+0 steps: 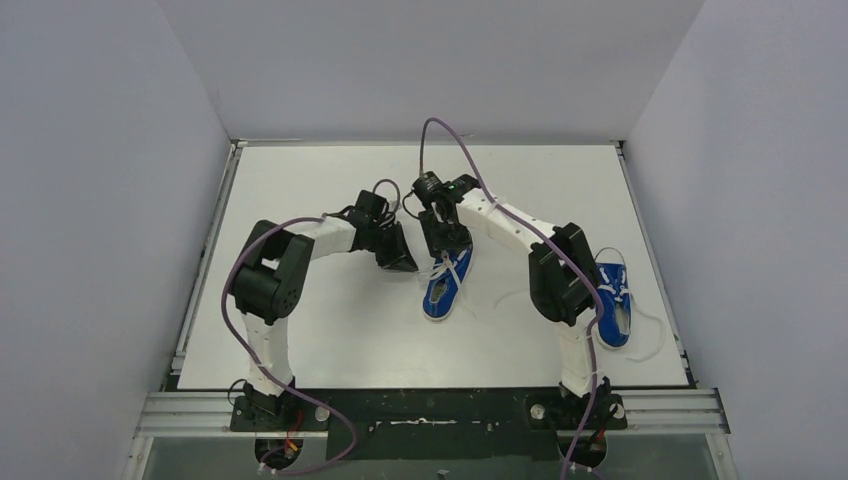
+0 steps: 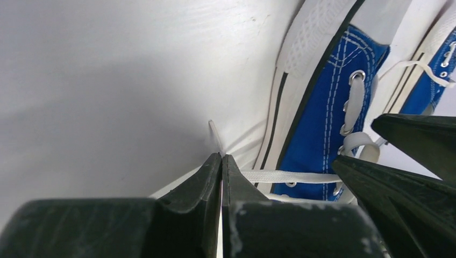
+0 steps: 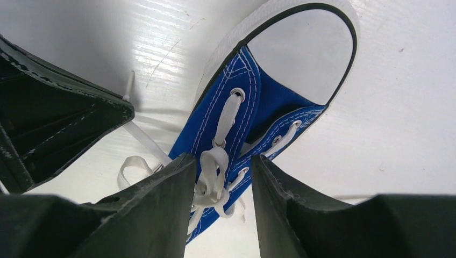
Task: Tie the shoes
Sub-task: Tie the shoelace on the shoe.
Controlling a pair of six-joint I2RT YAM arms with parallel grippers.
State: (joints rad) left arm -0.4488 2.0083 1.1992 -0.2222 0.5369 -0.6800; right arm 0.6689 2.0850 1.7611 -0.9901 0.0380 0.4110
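One of the shoes [image 1: 443, 290], blue canvas with a white toe cap, lies mid-table with its toe toward the far side. It fills the right wrist view as the shoe [image 3: 244, 86] and shows in the left wrist view as the shoe [image 2: 317, 123]. My left gripper [image 1: 400, 260] [image 2: 221, 157] sits just left of it, shut on a white lace [image 2: 290, 176] stretched taut from the eyelets. My right gripper [image 1: 445, 245] [image 3: 223, 172] hangs over the shoe's lacing, jaws open either side of a lace loop [image 3: 215, 166] that touches one finger. The other shoe [image 1: 615, 310] lies at the right.
The right shoe's loose laces [image 1: 655, 335] trail toward the table's right edge. The white tabletop [image 1: 330, 330] is walled on three sides. My right gripper's fingers [image 2: 403, 183] crowd close beside the left gripper.
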